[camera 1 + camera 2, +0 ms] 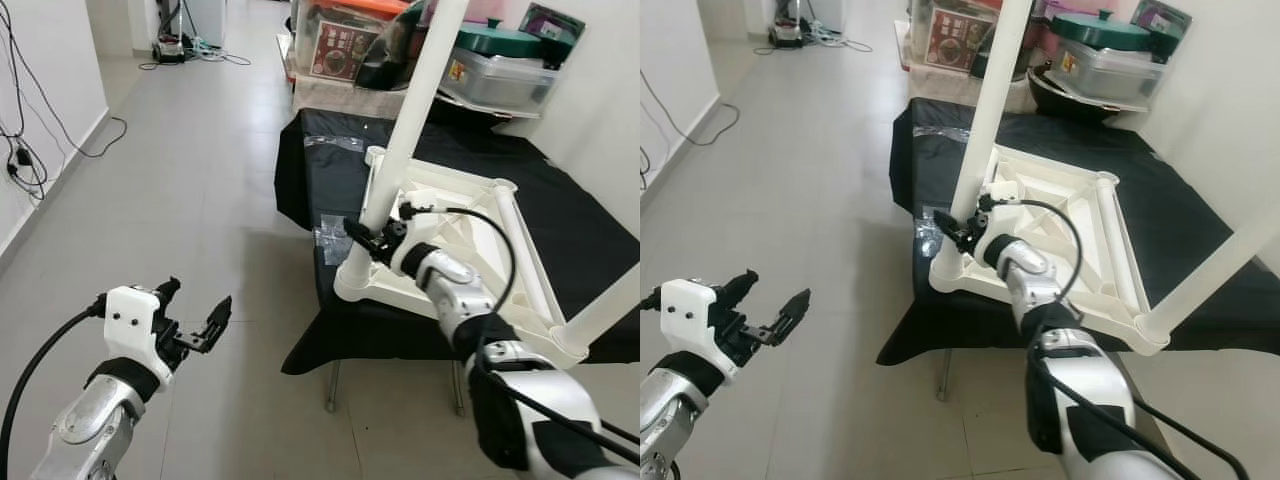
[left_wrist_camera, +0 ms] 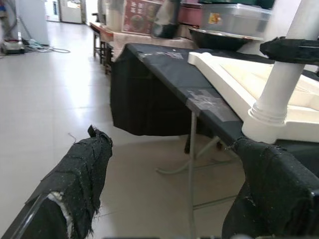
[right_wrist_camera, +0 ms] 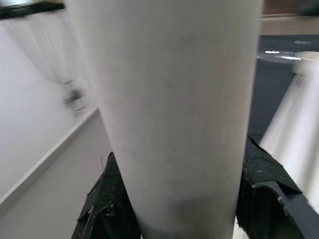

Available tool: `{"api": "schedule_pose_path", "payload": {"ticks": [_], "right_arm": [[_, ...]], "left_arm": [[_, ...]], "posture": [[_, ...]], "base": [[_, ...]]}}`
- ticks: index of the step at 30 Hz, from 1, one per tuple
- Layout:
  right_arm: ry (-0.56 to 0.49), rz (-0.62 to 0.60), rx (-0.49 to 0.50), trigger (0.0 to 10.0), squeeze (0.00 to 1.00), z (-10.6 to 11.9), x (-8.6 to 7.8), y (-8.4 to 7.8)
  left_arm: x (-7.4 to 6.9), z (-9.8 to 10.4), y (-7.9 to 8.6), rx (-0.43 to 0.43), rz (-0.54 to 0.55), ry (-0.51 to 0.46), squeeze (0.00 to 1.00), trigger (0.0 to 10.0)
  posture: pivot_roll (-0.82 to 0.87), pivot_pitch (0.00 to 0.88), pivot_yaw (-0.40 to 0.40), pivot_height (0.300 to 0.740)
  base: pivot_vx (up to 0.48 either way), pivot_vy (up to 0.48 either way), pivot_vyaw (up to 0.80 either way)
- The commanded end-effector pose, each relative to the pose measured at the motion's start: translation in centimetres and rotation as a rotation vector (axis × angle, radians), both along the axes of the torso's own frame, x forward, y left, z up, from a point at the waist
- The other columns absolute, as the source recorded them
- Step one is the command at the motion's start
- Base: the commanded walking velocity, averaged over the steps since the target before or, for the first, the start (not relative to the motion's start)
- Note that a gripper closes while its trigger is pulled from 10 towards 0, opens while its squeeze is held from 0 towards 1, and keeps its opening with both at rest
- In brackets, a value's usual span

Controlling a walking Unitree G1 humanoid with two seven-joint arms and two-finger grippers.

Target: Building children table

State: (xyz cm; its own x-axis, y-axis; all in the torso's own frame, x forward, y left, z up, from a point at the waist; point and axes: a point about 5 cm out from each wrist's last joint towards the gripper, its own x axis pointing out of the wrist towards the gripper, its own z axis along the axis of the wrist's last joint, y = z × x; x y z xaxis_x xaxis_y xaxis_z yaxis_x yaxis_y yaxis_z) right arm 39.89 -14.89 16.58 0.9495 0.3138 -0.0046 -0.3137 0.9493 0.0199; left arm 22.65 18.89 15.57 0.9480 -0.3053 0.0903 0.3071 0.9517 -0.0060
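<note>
**Right gripper on table leg; left gripper free over the floor**

I see the white plastic children's table top lying upside down on a folding table covered with a black cloth, at its front edge nearest me. A white table leg stands in the socket at the top's front left corner, leaning slightly. A second leg rises from the front right corner, and a third leg lies flat across the underside.

The right gripper is clenched around the standing leg just above its socket; in the right wrist view the leg sits between both black fingers, touching them.

The left gripper hovers over the tiled floor, well left of the cloth's front edge, fingers spread and grasping nothing.

Clear tape lies on the cloth beside the front left corner. Storage boxes and a lidded metal container stand beyond the far edge.
</note>
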Motion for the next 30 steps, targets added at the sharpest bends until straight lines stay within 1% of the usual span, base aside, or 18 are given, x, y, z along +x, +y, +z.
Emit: {"api": "schedule_pose_path", "payload": {"ticks": [1, 2, 3, 4, 5, 7, 9, 11, 12, 13, 14, 15, 16, 17, 20, 24, 27, 30], "right_arm": [[0.047, -0.195, 0.021, 0.0, 0.0, -0.4, 0.1, -2.3], [0.047, -0.195, 0.021, 0.0, 0.0, -0.4, 0.1, -2.3], [0.08, -0.353, 0.034, 0.0, 0.0, -1.0, 0.0, -3.6], [0.135, -0.569, 0.018, 0.0, 0.0, -2.3, -0.8, -5.6], [0.135, -0.569, 0.018, 0.0, 0.0, -2.3, -0.8, -5.6], [0.175, -0.808, -0.04, 0.0, 0.0, -3.9, -2.1, -7.5], [0.161, -0.839, -0.065, 0.0, 0.0, -4.3, -2.6, -7.3], [0.163, -0.787, -0.082, 0.0, 0.0, -4.9, -3.0, -5.4], [0.163, -0.787, -0.082, 0.0, 0.0, -4.9, -3.0, -5.4], [0.165, -0.733, -0.068, 9.3, 0.0, -5.0, -3.1, -4.3], [0.166, -0.708, -0.059, 9.3, 0.0, -5.1, -3.1, -3.6], [0.166, -0.708, -0.059, 9.3, 0.0, -5.1, -3.1, -3.6], [0.131, -0.639, -0.048, 10.0, 0.0, -4.7, -3.0, -2.7], [0.085, -0.579, -0.019, 10.0, 1.0, -4.1, -2.7, -1.8], [0.035, -0.517, -0.006, 10.0, 1.0, -2.9, -2.1, -0.8], [-0.016, -0.516, 0.001, 10.0, 1.0, -1.8, -2.1, -1.0], [-0.083, -0.54, -0.015, 10.0, 1.0, -0.2, -2.1, -2.0], [-0.104, -0.574, -0.036, 10.0, 1.0, 0.0, -2.6, -2.9]], "left_arm": [[-0.2, -0.2, -0.3, -0.009, -0.008, 0.011, 0.0, 10.0], [-0.2, -0.2, -0.3, -0.009, -0.008, 0.011, 0.0, 10.0], [-0.2, -0.1, -0.3, -0.009, -0.009, 0.011, 0.0, 10.0], [-0.3, -0.1, -0.3, -0.01, -0.011, 0.011, 0.0, 10.0], [-0.3, -0.1, -0.3, -0.01, -0.011, 0.011, 0.0, 10.0], [-0.3, 0.0, -0.3, -0.01, -0.012, 0.01, 0.0, 10.0], [-0.3, 0.0, -0.3, -0.01, -0.011, 0.009, 0.0, 10.0], [-0.3, 0.1, -0.2, -0.008, -0.007, 0.009, 0.0, 10.0], [-0.3, 0.1, -0.2, -0.008, -0.007, 0.009, 0.0, 10.0], [-0.3, 0.1, -0.1, -0.007, -0.006, 0.009, 0.0, 10.0], [-0.3, 0.0, -0.1, -0.006, -0.005, 0.009, 0.0, 10.0], [-0.3, 0.0, -0.1, -0.006, -0.005, 0.009, 0.0, 10.0], [-0.2, 0.0, -0.1, -0.006, -0.006, 0.009, 0.0, 10.0], [-0.1, 0.0, -0.1, -0.006, -0.008, 0.01, 0.0, 10.0], [0.0, 0.0, -0.2, -0.005, -0.009, 0.009, 0.0, 10.0], [0.0, 0.0, -0.1, -0.005, -0.005, 0.008, 0.0, 10.0], [0.1, -0.1, -0.1, -0.006, 0.001, 0.006, 0.0, 10.0], [0.0, -0.1, -0.1, -0.004, 0.005, 0.005, 0.0, 10.0]], "posture": [[0.19, 0.0, -0.179, 0.74], [0.19, 0.0, -0.179, 0.74], [0.18, 0.0, -0.176, 0.74], [0.18, 0.0, -0.178, 0.74], [0.18, 0.0, -0.178, 0.74], [0.18, 0.0, -0.178, 0.74], [0.18, 0.0, -0.177, 0.74], [0.17, 0.0, -0.171, 0.74], [0.17, 0.0, -0.171, 0.74], [0.16, 0.0, -0.166, 0.74], [0.16, 0.0, -0.166, 0.74], [0.16, 0.0, -0.166, 0.74], [0.15, 0.0, -0.163, 0.74], [0.15, 0.0, -0.165, 0.74], [0.16, 0.0, -0.168, 0.74], [0.15, 0.0, -0.169, 0.74], [0.15, 0.0, -0.174, 0.74], [0.15, 0.0, -0.175, 0.74]], "base": [[0.0, 0.0, 0.0], [0.0, 0.0, 0.0], [0.0, 0.0, 0.0], [0.0, 0.0, 0.0], [0.0, 0.0, 0.0], [0.0, 0.0, 0.0], [0.0, 0.0, 0.0], [0.0, 0.0, 0.0], [0.0, 0.0, 0.0], [0.0, 0.0, 0.0], [0.0, 0.0, 0.0], [0.0, 0.0, 0.0], [0.0, 0.0, 0.0], [0.0, 0.0, 0.0], [0.0, 0.0, 0.0], [0.0, 0.0, 0.0], [0.0, 0.0, 0.0], [0.0, 0.0, 0.0]]}}
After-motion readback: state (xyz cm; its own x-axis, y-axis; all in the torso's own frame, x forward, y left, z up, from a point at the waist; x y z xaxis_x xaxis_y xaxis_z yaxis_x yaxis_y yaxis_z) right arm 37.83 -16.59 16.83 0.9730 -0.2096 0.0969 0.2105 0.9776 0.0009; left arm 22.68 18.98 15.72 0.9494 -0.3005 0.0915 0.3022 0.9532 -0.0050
